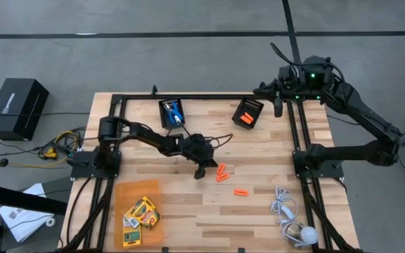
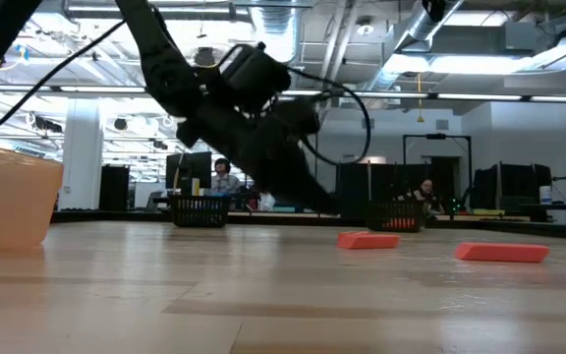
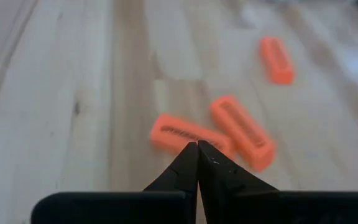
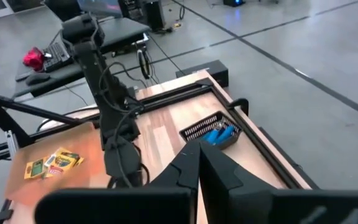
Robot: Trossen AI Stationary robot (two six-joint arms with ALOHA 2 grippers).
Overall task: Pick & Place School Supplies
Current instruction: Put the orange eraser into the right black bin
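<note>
Three orange pieces (image 1: pixel 222 172) lie mid-table. The left gripper (image 3: pixel 197 148) sits just beside the nearest piece, jaws closed on nothing, apparently. The right gripper (image 4: pixel 199 149) waits, closed, above the far right corner.

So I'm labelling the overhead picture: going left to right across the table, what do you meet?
Crayon boxes → bin holding the blue tool → left gripper → orange pieces → bin holding orange pieces → white cord with bulb.
</note>
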